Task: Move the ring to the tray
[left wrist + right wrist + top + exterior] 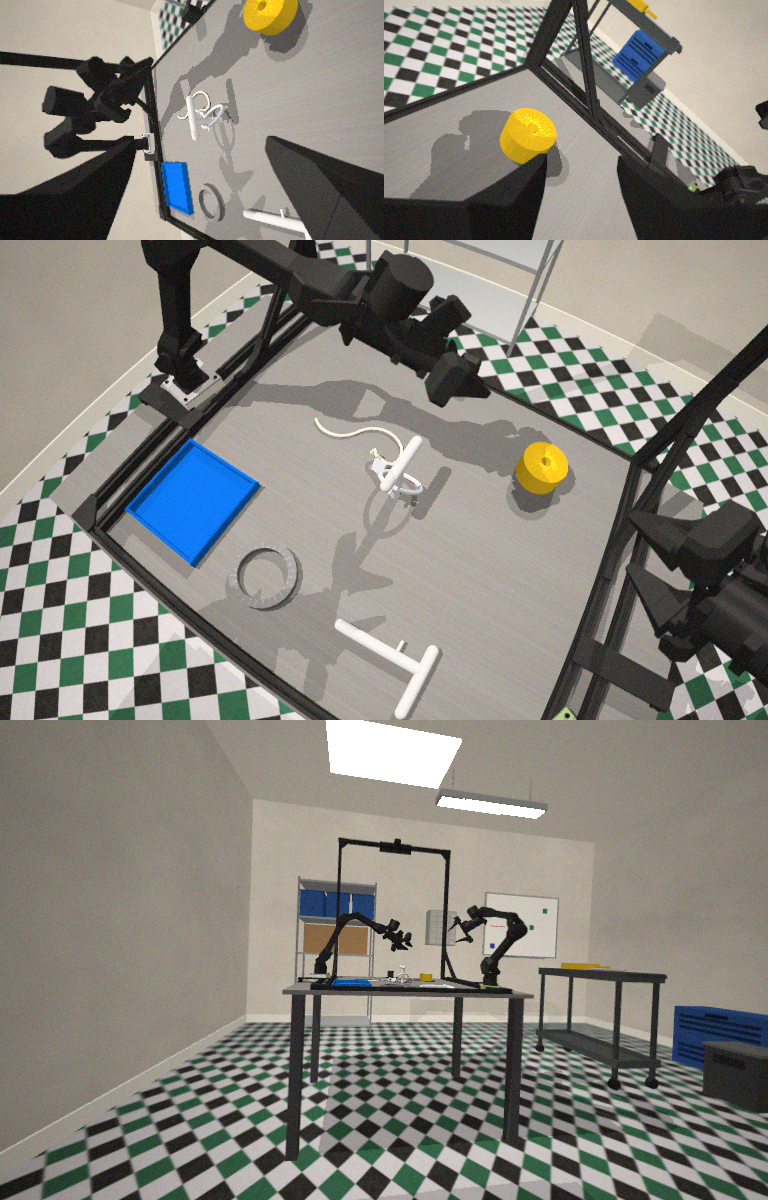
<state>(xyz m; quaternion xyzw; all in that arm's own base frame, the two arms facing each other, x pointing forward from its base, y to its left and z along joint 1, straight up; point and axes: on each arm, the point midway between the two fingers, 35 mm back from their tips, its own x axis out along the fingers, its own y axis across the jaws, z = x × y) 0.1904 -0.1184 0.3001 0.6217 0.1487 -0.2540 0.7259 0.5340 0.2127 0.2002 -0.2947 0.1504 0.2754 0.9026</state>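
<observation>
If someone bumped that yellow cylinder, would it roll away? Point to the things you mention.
Probably not: the yellow cylinder (532,480) (425,977) (277,20) (516,145) stands on a flat end, and its squat shape should resist tipping. Knocked onto its curved side, though, it might well roll.
</observation>
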